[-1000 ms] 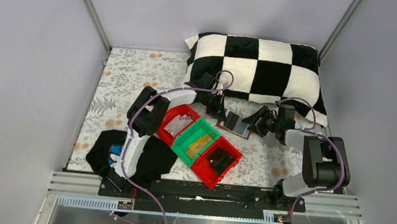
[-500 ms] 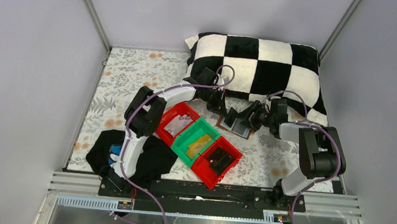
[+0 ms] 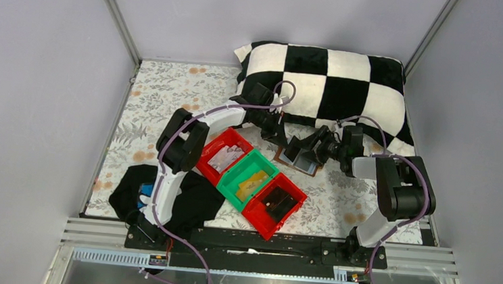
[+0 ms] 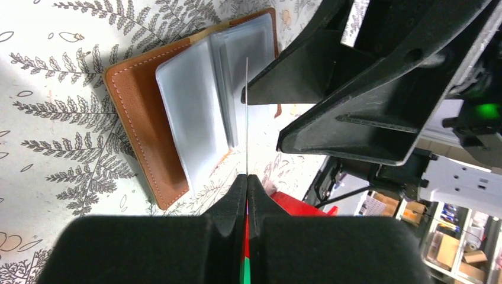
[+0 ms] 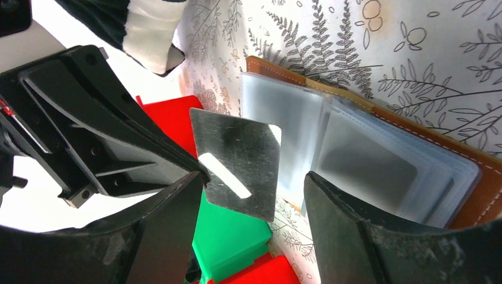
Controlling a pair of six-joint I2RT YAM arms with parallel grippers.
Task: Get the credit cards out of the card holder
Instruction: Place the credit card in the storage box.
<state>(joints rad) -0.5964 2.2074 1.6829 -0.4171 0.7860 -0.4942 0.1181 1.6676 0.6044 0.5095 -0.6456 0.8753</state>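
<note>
My left fingers (image 4: 247, 180) are clenched on the edge of one credit card (image 5: 237, 163). I hold it upright, edge-on, just over the clear sleeves of the card holder (image 4: 142, 136). The holder lies open on the desk (image 4: 53, 65). My right fingers (image 3: 304, 151) are spread wide, one on each side of that card, gripping nothing.

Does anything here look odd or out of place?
One scratched, shiny card is held on edge close to the open wallet, pinched by the left gripper. Nothing looks spilled or broken.
</note>
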